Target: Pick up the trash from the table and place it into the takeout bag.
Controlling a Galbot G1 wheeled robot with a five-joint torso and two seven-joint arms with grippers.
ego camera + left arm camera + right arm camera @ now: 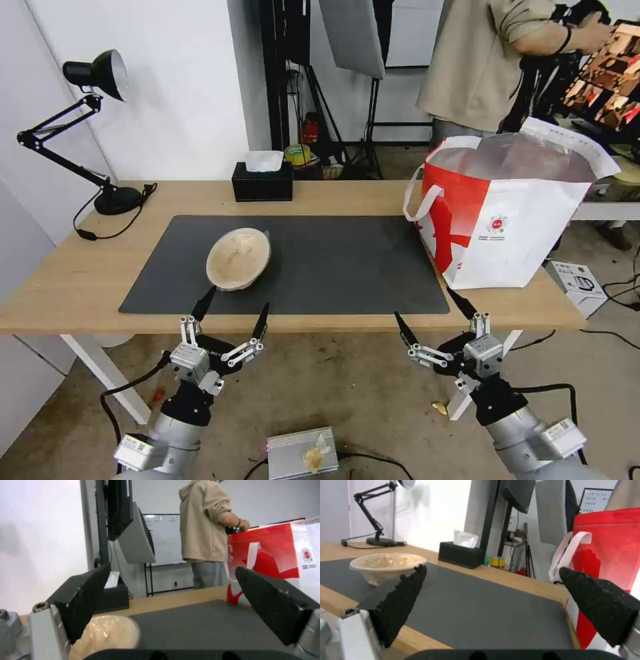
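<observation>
Both claws, left gripper [231, 312] and right gripper [430, 312], hang released at lower frame. The bowl [238, 258], centre-left on the mat [347, 267], looks light and thin; its rim seems the best hold.

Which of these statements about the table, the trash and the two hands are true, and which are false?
1. The tan bowl lies on the dark mat. True.
2. The left hand grips the bowl. False: it is open, at the table's near edge, apart from the bowl.
3. The takeout bag stands at the table's right end. True.
4. The right hand is shut. False: it is open, holding nothing.
5. The tissue box is inside the bag. False: it stands on the table's far side.
</observation>
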